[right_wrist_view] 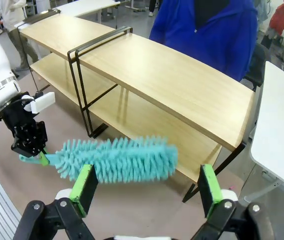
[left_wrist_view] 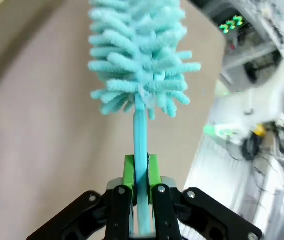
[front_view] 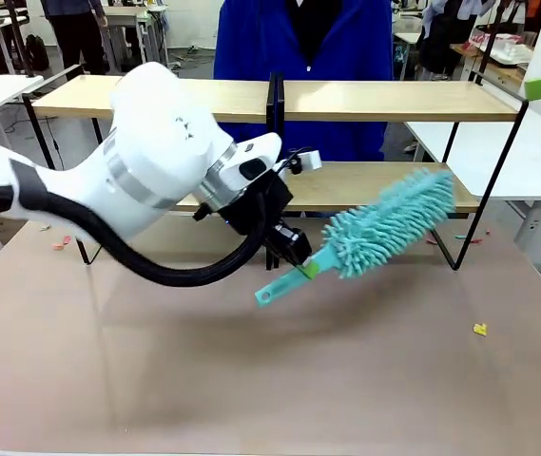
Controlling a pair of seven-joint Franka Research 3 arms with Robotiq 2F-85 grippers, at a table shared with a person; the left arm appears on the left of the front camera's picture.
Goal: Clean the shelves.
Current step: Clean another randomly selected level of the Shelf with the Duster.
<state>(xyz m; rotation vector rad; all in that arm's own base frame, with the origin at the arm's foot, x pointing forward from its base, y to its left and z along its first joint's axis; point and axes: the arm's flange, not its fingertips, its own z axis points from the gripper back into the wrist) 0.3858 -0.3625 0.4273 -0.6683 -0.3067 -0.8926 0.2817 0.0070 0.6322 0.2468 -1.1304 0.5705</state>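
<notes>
Evidently early: left gripper (front_view: pixel 305 267) clenched on handle of teal duster (front_view: pixel 394 223), head centre right near lower board of shelves (front_view: pixel 384 100); right gripper (right_wrist_view: pixel 146 186) spread open, empty; wiping judged mostly ahead.

No legible text, label, brand, number or sign in any view.

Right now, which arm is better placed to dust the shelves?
Left. The left gripper is shut on the duster, its head at the lower board of the shelves. The right gripper is open, empty, farther off.
</notes>
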